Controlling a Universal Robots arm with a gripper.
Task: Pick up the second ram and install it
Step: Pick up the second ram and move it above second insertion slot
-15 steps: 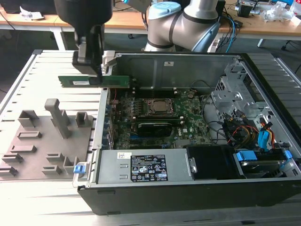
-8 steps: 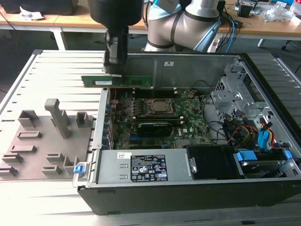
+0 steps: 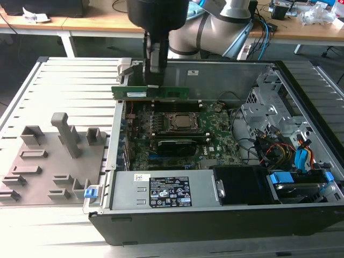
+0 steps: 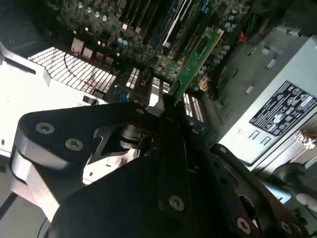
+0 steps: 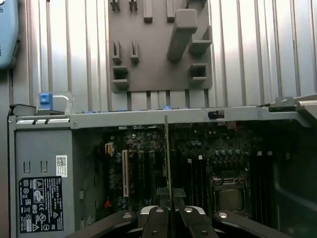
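Gripper pinches ram by its top edge, stick level above the board, near the CPU socket. Pick done, install in hand, not seated. Seating likely needs the edge square over a free slot

In front of me an open computer case sits on a gray ribbed table, with a big green board, a gray box with a black sticker and red and yellow wires inside, and a gray holder plate beside it.
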